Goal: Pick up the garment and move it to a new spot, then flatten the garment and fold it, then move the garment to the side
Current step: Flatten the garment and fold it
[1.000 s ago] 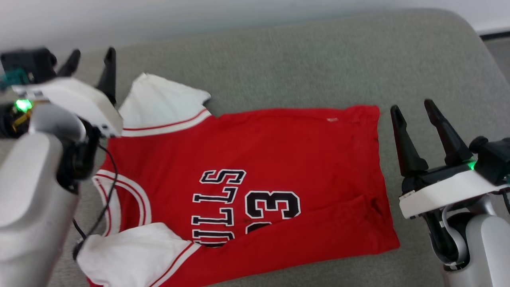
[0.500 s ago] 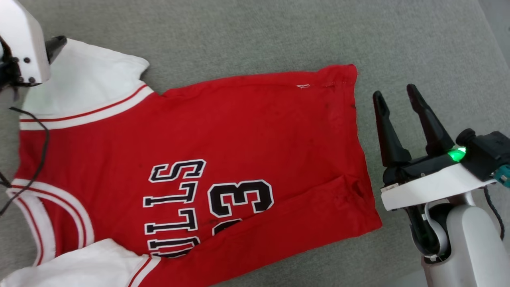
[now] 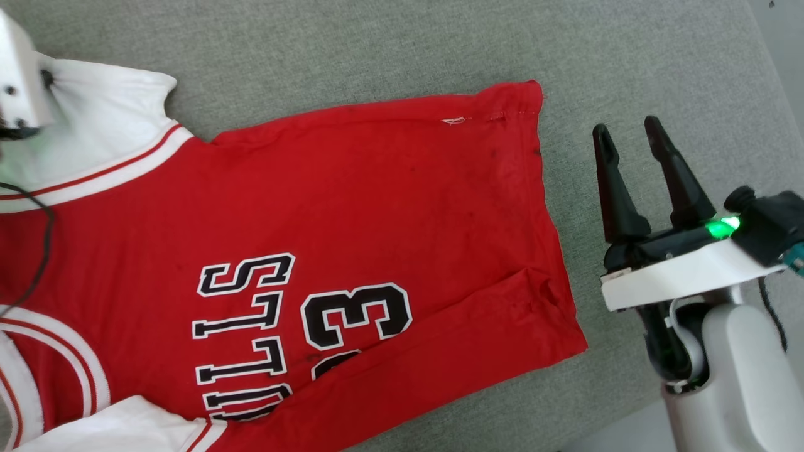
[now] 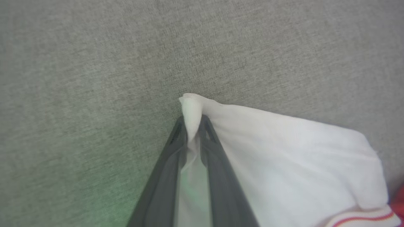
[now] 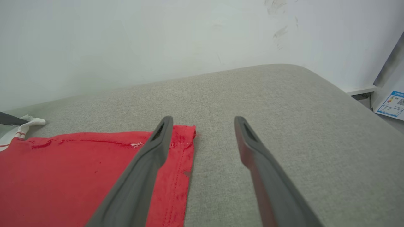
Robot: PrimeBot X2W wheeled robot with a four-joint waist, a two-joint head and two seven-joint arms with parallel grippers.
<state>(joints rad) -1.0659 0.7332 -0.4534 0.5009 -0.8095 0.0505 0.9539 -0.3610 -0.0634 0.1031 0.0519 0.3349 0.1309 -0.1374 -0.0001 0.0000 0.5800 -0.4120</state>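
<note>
The garment [image 3: 377, 207], a red jersey with white sleeves and black lettering, lies mostly flat on the grey cushion, collar toward the left. One lower corner is folded over near the hem. In the left wrist view my left gripper [image 4: 192, 121] is shut on the tip of the far white sleeve [image 4: 284, 151], the cloth bunched between its fingers. In the head view its white housing [image 3: 19, 81] sits over that sleeve. My right gripper [image 3: 628, 129] stands open just right of the hem, nothing between its fingers; in its own wrist view the right gripper [image 5: 203, 118] hovers beside the garment's [image 5: 79, 170] hem corner.
The grey cushion [image 3: 377, 44] stretches past the jersey on the far side and to the right, its rounded edge [image 3: 769, 94] at the right. A white wall [image 5: 126, 37] rises behind it. A black cable [image 3: 41, 251] hangs over the jersey's left part.
The head camera has tilted, so the whole picture shifted. My left gripper came down onto the far sleeve's tip and closed on it. The right gripper stayed open beside the hem.
</note>
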